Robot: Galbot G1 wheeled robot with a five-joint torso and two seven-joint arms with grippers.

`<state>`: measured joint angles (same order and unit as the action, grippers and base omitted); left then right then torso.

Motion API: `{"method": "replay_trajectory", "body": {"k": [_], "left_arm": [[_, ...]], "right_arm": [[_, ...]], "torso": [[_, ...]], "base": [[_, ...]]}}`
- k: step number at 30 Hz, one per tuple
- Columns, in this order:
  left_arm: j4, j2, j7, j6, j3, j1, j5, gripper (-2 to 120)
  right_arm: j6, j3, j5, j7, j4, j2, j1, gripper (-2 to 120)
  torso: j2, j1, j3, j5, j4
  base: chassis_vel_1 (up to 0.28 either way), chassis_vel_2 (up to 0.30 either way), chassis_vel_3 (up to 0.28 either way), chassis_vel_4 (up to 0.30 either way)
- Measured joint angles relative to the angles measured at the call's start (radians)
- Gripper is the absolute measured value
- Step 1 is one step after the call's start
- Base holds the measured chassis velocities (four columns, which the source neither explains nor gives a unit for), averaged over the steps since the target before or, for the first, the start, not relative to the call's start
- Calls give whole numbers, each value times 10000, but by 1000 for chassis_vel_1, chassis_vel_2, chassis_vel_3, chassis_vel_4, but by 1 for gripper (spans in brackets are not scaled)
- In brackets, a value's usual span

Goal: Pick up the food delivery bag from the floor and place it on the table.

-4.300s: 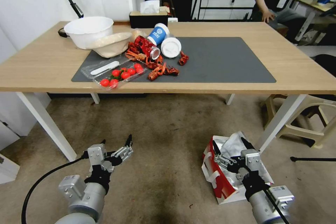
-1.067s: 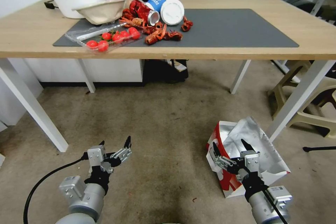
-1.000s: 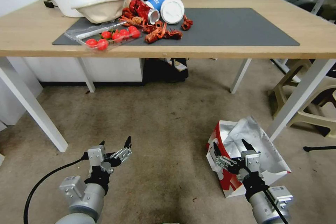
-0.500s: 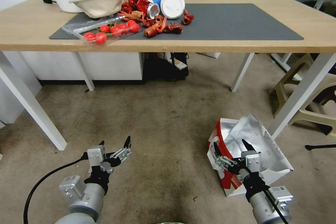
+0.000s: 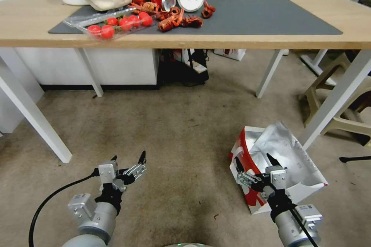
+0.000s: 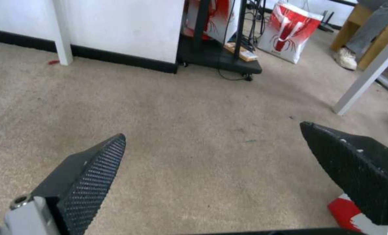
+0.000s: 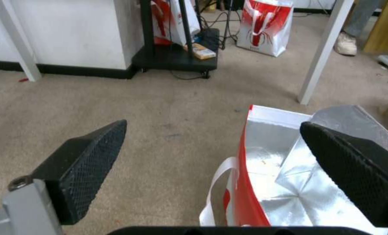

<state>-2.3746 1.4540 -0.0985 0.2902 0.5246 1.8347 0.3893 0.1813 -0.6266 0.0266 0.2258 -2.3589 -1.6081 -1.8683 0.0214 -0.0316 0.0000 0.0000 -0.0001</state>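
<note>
Silver foil is catching the light inside the food delivery bag (image 5: 284,162), and that bag is our landmark: it is sitting open-mouthed on the floor (image 5: 181,131), just beside a white leg of the table (image 5: 193,40), down at the right of the head view.

Going left to right. Well to the left of the bag, the left hand (image 5: 128,159) is hanging low over bare floor, fingers spread wide, gripping nothing and touching nothing. In its wrist view a red corner of the bag (image 6: 348,212) is peeking in past one finger.

Moving along to the bag itself, the right hand (image 5: 252,163) is hovering at its near red side, fingers wide apart and empty. Its wrist view is showing one finger (image 7: 89,163) out over the floor, the other finger (image 7: 355,169) over the foil lining, with the red side panel and a white handle (image 7: 215,189) sitting in the gap between them. No contact that I can make out.

My read: this is the approach, the pickup not yet made. The next move is calling for the right hand to drop onto that rim or handle and pinch it firmly; thin paper and a floppy handle may be slipping or crumpling. Above the bag, the grey mat (image 5: 262,15) on the table is offering open room at its right end.
</note>
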Motion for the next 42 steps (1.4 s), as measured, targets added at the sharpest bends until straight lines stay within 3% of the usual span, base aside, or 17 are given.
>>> {"method": "replay_trajectory", "body": {"k": [10, 15, 17, 19, 21, 22, 25, 26, 27, 28, 29, 31, 42], "left_arm": [[63, 41, 61, -165, -15, 18, -72, 100], [173, -12, 508, -409, 19, -8, -192, 100], [212, -76, 805, -593, 49, -22, -245, 100], [215, -99, 821, -593, 50, -28, -257, 100], [289, -241, 876, -593, 36, -96, -299, 100], [289, -241, 876, -593, 36, -96, -299, 100], [348, -304, 952, -617, 20, -87, -327, 100], [348, -304, 952, -617, 20, -87, -327, 100], [347, -307, 974, -625, 5, -76, -354, 100], [320, -299, 1011, -628, -40, -50, -496, 100], [320, -299, 1011, -628, -40, -50, -496, 100], [248, -294, 1013, -650, -45, 8, -543, 100], [179, -309, 1039, -729, 15, 99, -629, 100]], "right_arm": [[-16, -5, -1, -7, 45, 0, -29, 100], [-63, -285, -321, 48, 51, 115, 135, 100], [-358, -944, -881, 407, 348, 749, 603, 100], [-396, -1118, -962, 499, 433, 920, 679, 100], [-541, -1890, -1526, 717, 885, 1842, 875, 100], [-541, -1890, -1526, 717, 885, 1842, 875, 100], [-777, -2312, -2230, 797, 1771, 3012, 1182, 100], [-777, -2312, -2230, 797, 1771, 3012, 1182, 100], [-921, -2406, -2442, 855, 2152, 3456, 1364, 100], [-1339, -2601, -3013, 1208, 3060, 4485, 1922, 100], [-1339, -2601, -3013, 1208, 3060, 4485, 1922, 100], [-1693, -2542, -3415, 1477, 4257, 5541, 2905, 100], [-1471, -1629, -3829, 1339, 6375, 6853, 4605, 100]], "torso": [[30, -2, 0, 0, 0], [51, -8, 0, 0, -1], [61, -9, 0, 4, 1], [63, -10, 0, 3, 3], [71, -12, 0, -1, -3], [71, -12, 0, -1, -3], [79, -13, 0, 3, 0], [79, -13, 0, 3, 0], [82, -14, 0, 6, 0], [89, -16, 0, 1, -2], [89, -16, 0, 1, -2], [94, -17, 1, 0, 0], [103, -18, 1, 0, 1]], "base": [[0, 0, 0, 0], [0, 0, 0, 0], [0, 0, 0, 0], [0, 0, 0, 0], [0, 0, 0, 0], [0, 0, 0, 0], [0, 0, 0, 0], [0, 0, 0, 0], [0, 0, 0, 0], [0, 0, 0, 0], [0, 0, 0, 0], [0, 0, 0, 0], [0, 0, 0, 0]]}}
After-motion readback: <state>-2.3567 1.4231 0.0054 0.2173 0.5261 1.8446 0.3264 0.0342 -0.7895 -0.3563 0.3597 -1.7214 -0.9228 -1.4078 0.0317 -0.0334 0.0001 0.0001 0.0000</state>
